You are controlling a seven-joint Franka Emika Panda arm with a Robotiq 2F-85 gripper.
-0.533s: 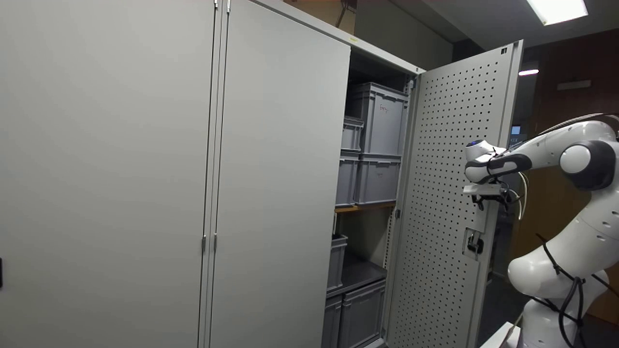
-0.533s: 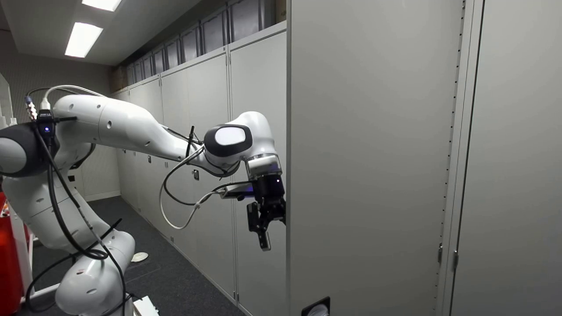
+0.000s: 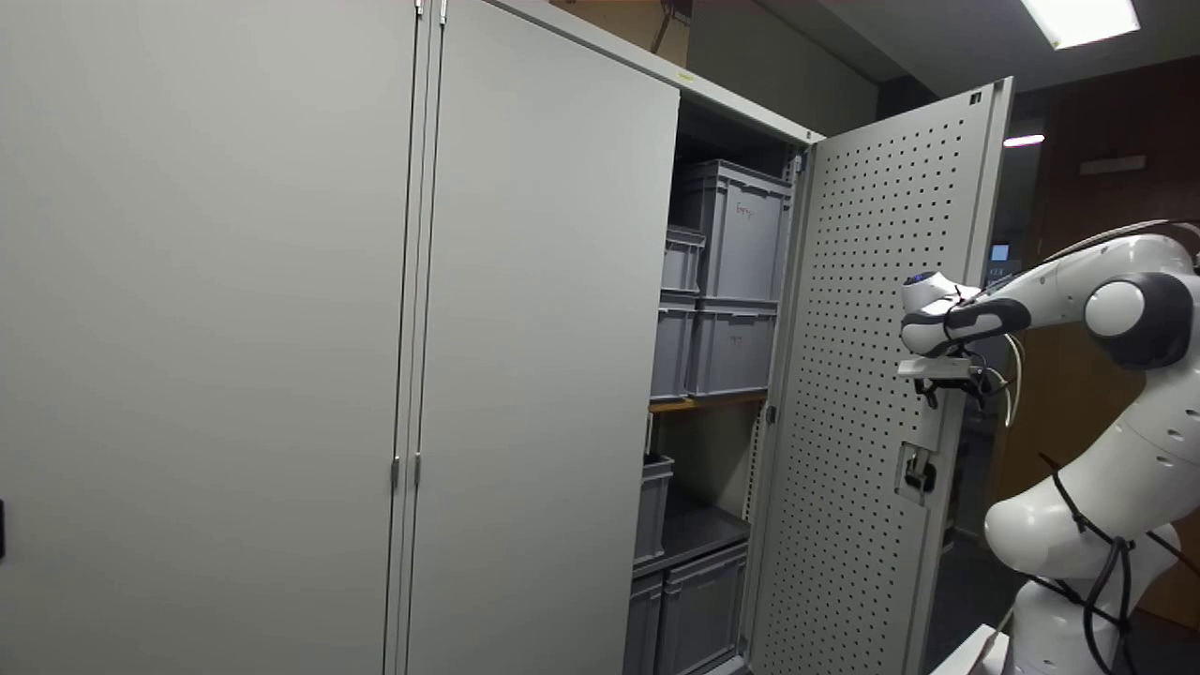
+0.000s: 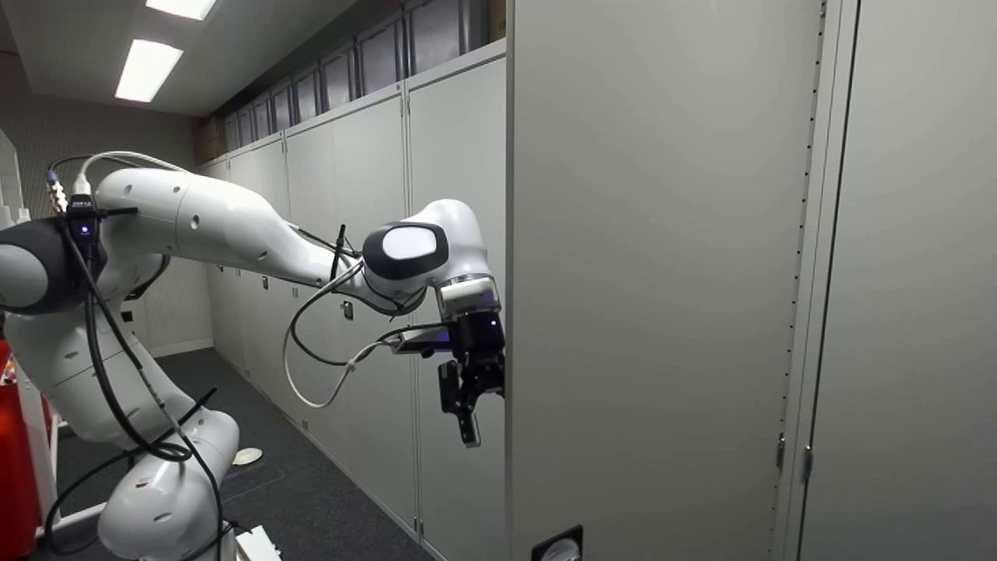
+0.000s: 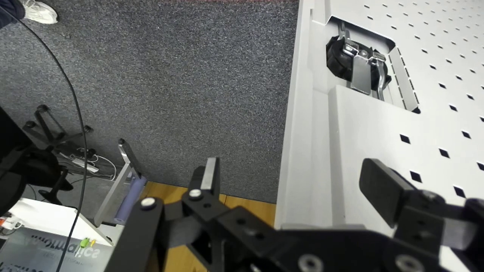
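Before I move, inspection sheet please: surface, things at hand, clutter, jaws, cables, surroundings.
Surface: speckled grey carpet seen past the jaws.
Things at hand: cabinet door open, perforated face showing; latch set in a recess of that face.
Clutter: wheeled base and what looks like a power strip, lower left of the wrist view.
Jaws: open, the door's free edge showing between them in the wrist view; contact cannot be told.
Cables: white cable hangs in a loop off the arm; black cable loops beside it lower down.
Surroundings: white shoe at the wrist view's top left, so someone is likely near; grey bins on shelves; closed cabinet doors.
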